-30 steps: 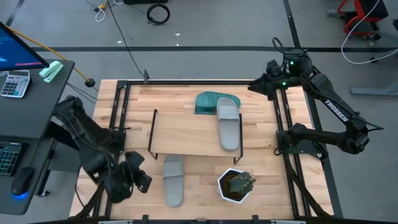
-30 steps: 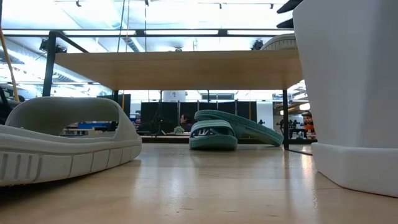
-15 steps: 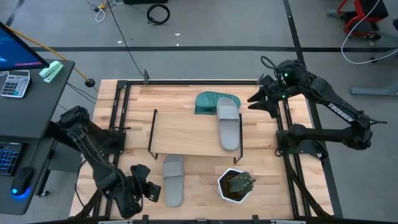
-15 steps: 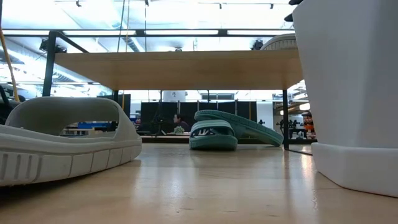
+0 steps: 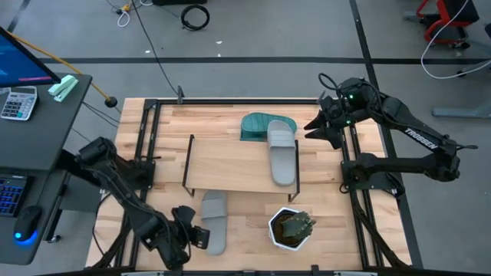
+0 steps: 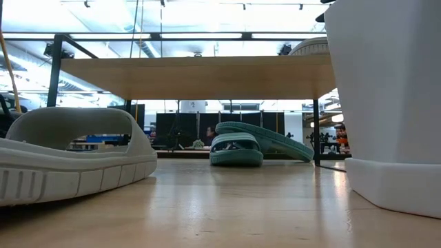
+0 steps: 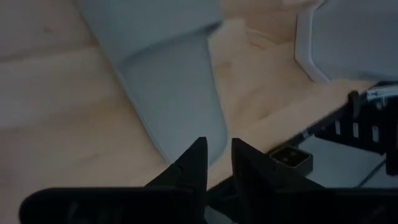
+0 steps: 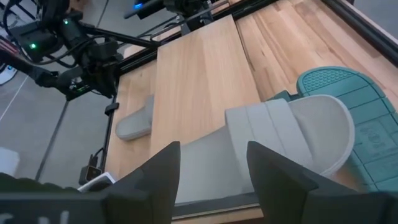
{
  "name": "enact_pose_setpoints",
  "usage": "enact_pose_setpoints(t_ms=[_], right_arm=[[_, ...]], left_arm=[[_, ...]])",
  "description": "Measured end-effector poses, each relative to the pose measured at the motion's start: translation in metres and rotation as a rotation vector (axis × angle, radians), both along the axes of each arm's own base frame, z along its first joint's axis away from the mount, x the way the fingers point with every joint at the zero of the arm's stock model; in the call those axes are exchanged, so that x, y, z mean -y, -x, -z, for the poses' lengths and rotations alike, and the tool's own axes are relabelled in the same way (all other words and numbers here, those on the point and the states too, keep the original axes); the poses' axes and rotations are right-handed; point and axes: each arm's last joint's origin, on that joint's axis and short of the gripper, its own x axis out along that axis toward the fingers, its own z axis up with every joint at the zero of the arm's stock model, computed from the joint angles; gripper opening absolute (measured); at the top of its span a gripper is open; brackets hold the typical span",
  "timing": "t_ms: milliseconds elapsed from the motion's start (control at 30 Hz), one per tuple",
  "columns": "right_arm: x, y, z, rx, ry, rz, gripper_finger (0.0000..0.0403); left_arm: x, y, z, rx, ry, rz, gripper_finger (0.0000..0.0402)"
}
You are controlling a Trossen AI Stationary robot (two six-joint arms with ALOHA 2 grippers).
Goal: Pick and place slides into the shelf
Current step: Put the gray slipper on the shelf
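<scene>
Overhead, shows a light-wood desk (image 5: 322,169) with the shelf (image 5: 230,165), a flat pale board on thin black wire legs, at its middle. Shows one light grey slide on the shelf (image 5: 282,156), lying lengthwise at the board's right end, wide strap toward the far side. Shows teal slides (image 5: 261,125) on the desk just behind the shelf, below the grey one's far end. Shows a second grey slide on the desk (image 5: 213,221) in front of the shelf, with a white hexagonal plant pot (image 5: 291,228) near it to the right. Places the left gripper (image 5: 198,235) low at the near-left corner, just beside that grey slide. Places the right gripper (image 5: 313,128) raised at the far right, near the teal slides.

Level across the desk: grey slide close at left, ribbed sole edge visible; the white pot filling the right side; teal slides beyond, under the board.

From the left wrist: dark jaws nearly closed with a narrow gap, holding nothing, pointed at the grey slide's smooth end.

From the right wrist: jaws spread wide and empty above the shelf's grey slide, the teal ribbed sole alongside it.
</scene>
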Motion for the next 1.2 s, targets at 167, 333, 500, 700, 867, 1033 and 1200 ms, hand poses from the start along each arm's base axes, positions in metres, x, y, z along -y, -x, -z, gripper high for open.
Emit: enact_pose_setpoints(t_ms=[167, 333, 500, 700, 867, 1033, 1200], right_arm=[[0.0, 0.0, 0.0, -0.001, -0.003, -0.003, 0.0193], [-0.001, 0.001, 0.001, -0.011, -0.003, -0.019, 0.0193], [-0.002, 0.003, 0.003, -0.033, -0.007, -0.029, 0.0193], [-0.003, 0.003, 0.003, -0.029, -0.015, -0.042, 0.0193], [-0.003, 0.003, 0.003, -0.034, -0.042, -0.027, 0.0193], [-0.003, 0.003, 0.003, -0.041, -0.08, -0.004, 0.0193], [-0.003, 0.003, 0.003, -0.051, -0.139, 0.031, 0.0193]], left_arm=[[0.007, -0.002, 0.008, -0.004, 0.014, -0.01, 0.0071], [0.009, -0.004, 0.013, -0.012, 0.027, -0.025, 0.0049], [0.008, -0.001, 0.015, -0.061, 0.031, -0.009, 0.0025], [0.005, 0.0, 0.016, -0.113, 0.021, -0.008, 0.0005], [0.004, -0.004, 0.023, -0.123, -0.002, -0.025, 0.0017], [0.016, -0.005, 0.049, -0.168, -0.047, -0.01, 0.003], [0.024, -0.002, 0.067, -0.228, -0.06, -0.006, 0.0047]])
